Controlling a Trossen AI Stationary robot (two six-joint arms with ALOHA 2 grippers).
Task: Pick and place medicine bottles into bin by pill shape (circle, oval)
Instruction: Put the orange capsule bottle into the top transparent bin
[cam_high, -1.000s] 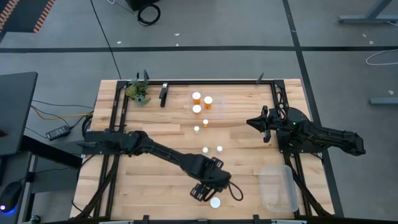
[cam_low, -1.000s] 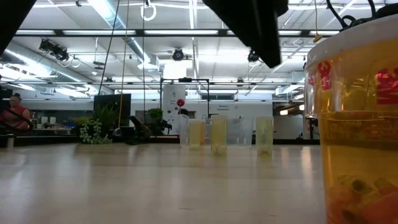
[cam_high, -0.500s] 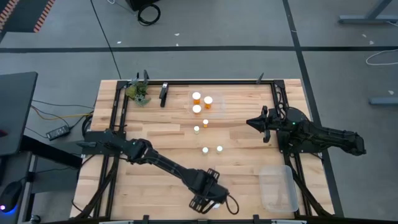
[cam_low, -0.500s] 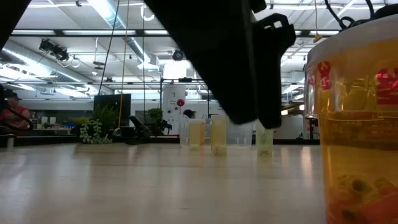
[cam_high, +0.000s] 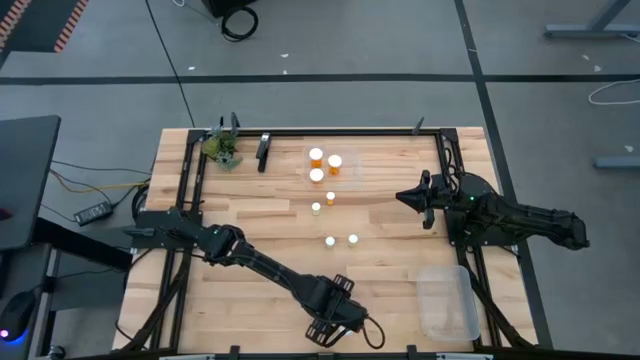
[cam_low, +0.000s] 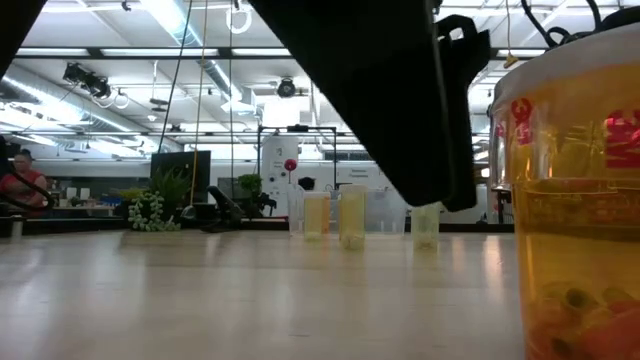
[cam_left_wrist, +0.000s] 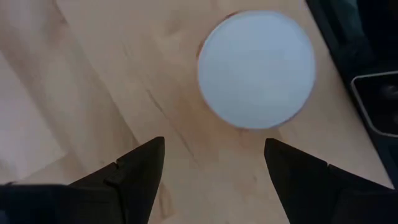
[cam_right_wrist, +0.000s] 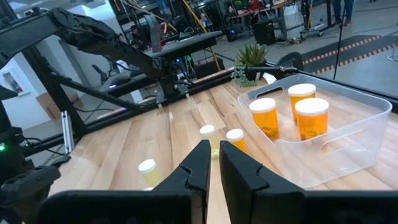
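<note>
Left gripper (cam_left_wrist: 214, 163) low at the table's near edge, fingers spread wide, close to a white-capped pill bottle (cam_left_wrist: 256, 68) standing upright, untouched. Right gripper (cam_high: 408, 196) parked at the right side, fingers pressed together.

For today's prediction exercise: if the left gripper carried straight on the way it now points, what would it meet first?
The left gripper, its jaws open, points down at the white cap of a medicine bottle standing near the table's front edge. That cap looks first in line, though the gap is hard to judge.
</note>
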